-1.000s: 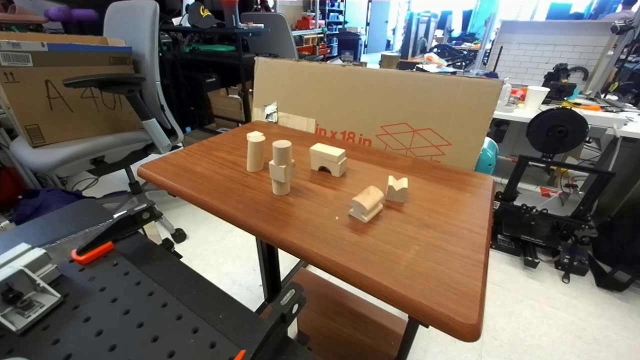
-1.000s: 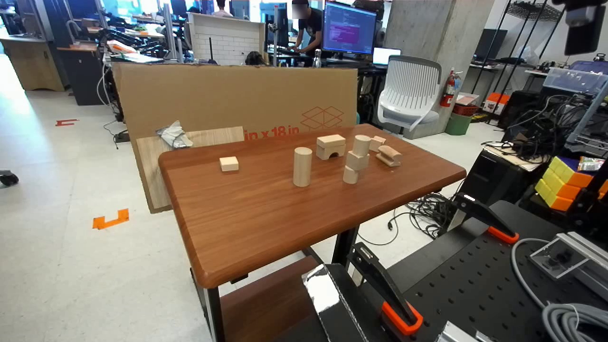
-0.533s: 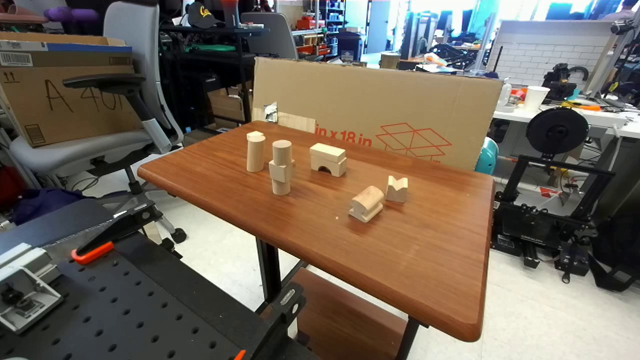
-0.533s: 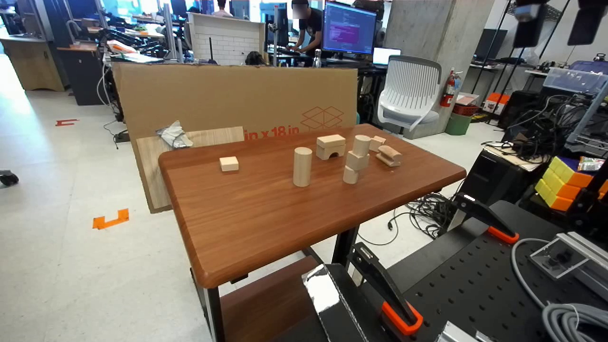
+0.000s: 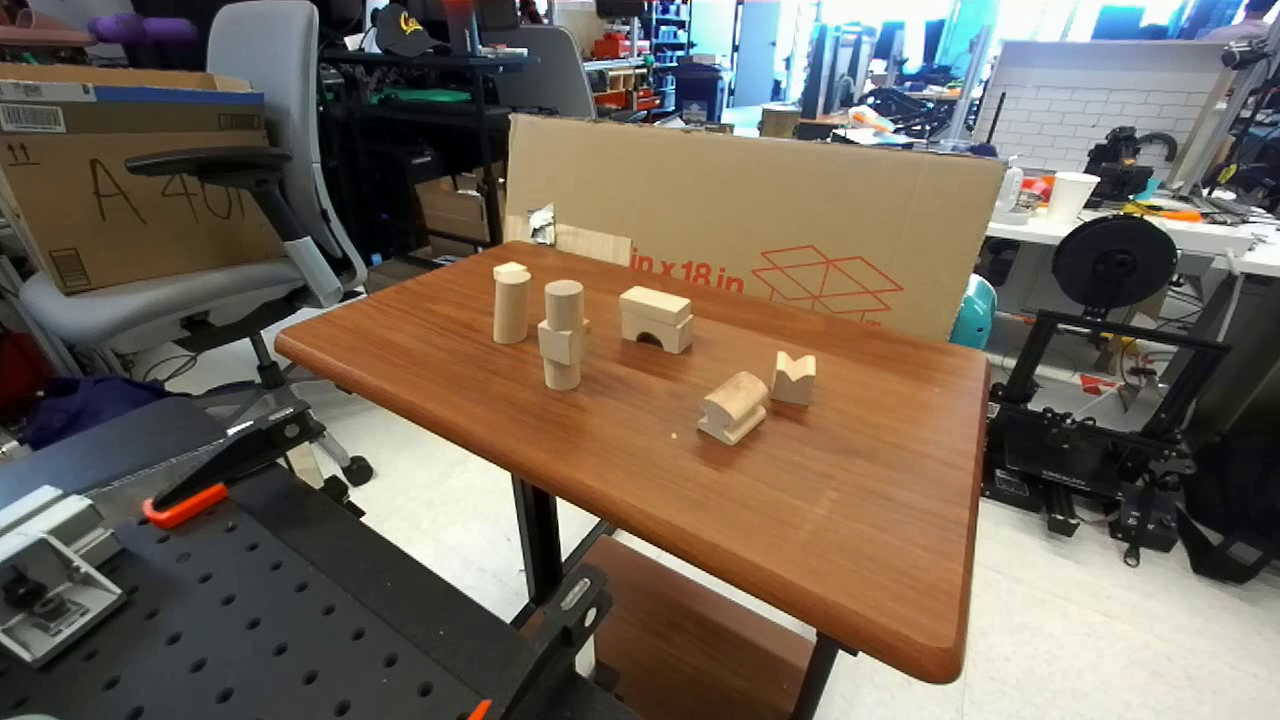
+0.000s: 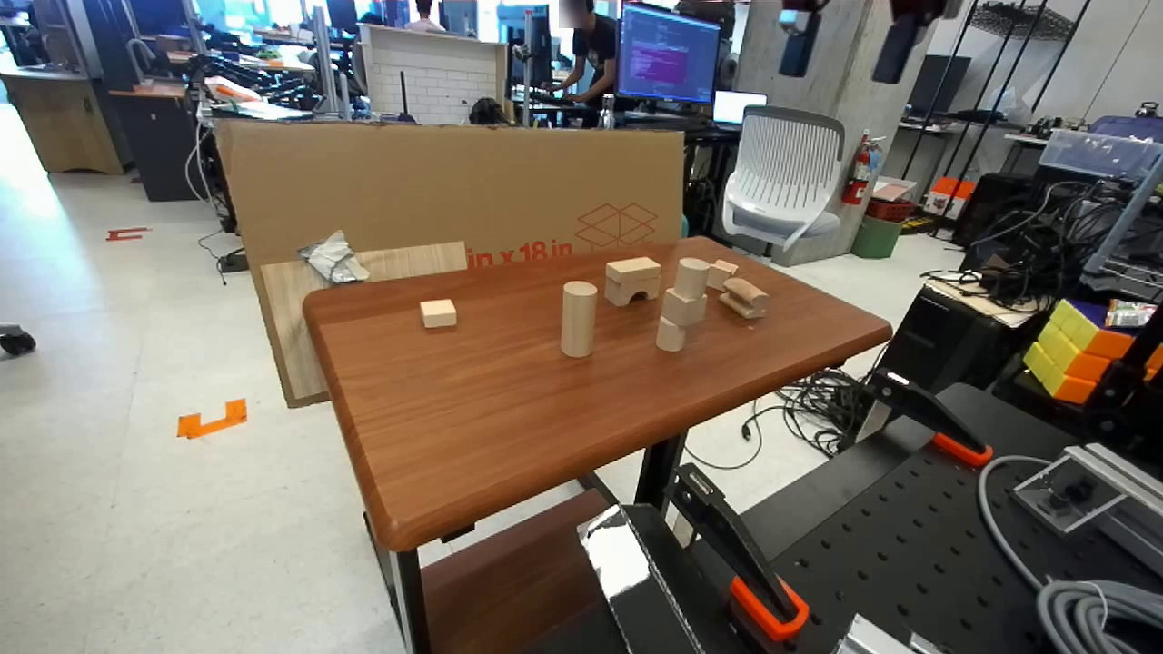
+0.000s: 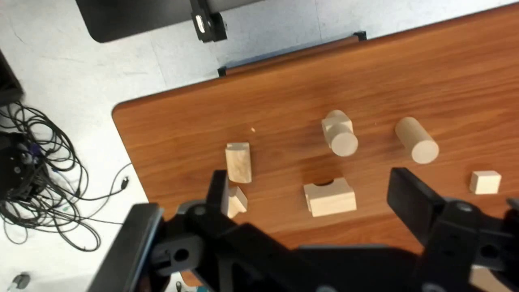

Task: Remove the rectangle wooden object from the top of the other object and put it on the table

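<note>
By my reading, nothing of the job is done so far. The brick [image 7: 333, 203] sits on top of the arched block [image 6: 621, 292], well below my pincer [image 6: 841, 73]; in the wrist view it shows in the gap between the fingers [image 7: 413, 202]. Those stand wide apart, holding nothing, high above the table [image 6: 472, 391]. I take this to be the approach. All of it is left to me: bring the pincer down over the brick, close on it, lift it clear of the block, then lower it onto a bare patch of the table. For that patch I'd pick somewhere beneath the pincer but away from the tower [image 7: 340, 134], which stands near the brick, past the fingers in the wrist view.
</note>
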Robot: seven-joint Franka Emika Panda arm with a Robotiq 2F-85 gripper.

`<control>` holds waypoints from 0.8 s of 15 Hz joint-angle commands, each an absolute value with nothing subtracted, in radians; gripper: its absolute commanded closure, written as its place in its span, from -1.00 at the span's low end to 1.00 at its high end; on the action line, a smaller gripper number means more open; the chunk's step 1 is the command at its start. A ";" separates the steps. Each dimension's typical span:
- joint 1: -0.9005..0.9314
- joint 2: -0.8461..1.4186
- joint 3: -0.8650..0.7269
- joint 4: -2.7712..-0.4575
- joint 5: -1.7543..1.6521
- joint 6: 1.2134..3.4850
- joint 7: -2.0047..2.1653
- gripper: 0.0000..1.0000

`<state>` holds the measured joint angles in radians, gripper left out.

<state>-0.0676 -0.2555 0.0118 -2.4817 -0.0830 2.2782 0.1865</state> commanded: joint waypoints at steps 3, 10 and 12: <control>-0.031 -0.002 0.007 -2.317 -0.025 2.422 0.160 -1.00; -0.028 0.224 -0.002 -2.139 -0.047 2.432 0.050 -1.00; -0.025 0.274 -0.001 -2.108 -0.054 2.435 0.035 -1.00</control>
<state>-0.0367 0.1921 0.0061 -2.1768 -0.0482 2.4265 0.0706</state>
